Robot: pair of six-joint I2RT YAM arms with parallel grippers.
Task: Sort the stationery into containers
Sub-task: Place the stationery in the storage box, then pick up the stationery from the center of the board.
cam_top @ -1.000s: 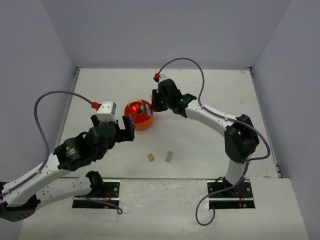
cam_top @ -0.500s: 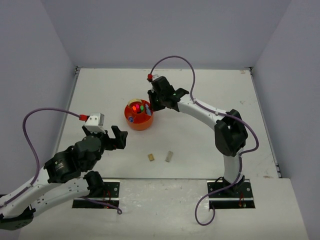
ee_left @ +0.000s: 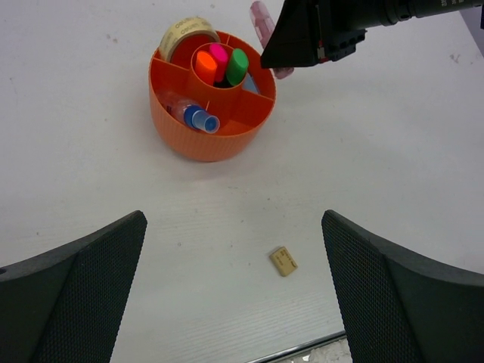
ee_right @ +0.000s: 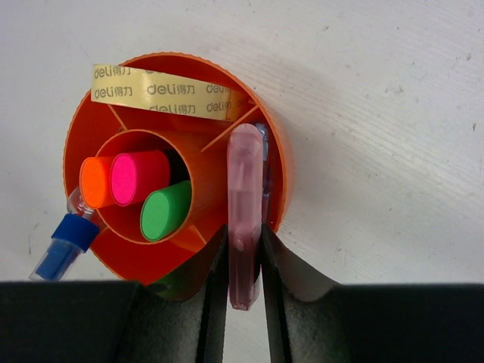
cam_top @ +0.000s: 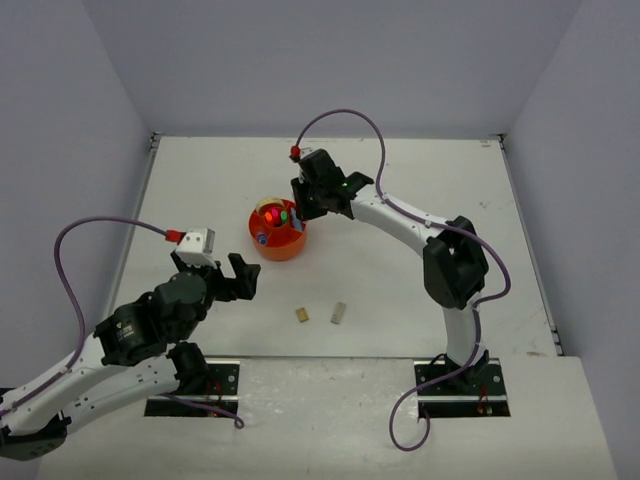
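The left gripper hovers over the counter, its jaws spread wide and empty. Just beyond it a tan block and a grey block lie near each other, at about 6 o'clock of the orange organiser. The organiser's central well holds three highlighters, orange, pink and green. In the right wrist view a blue-capped piece sits at 8 o'clock and the tape ring at 12. The right gripper has its jaws clamped on a pink capsule piece over the 3 o'clock compartment. Whether the piece touches the rim is unclear.
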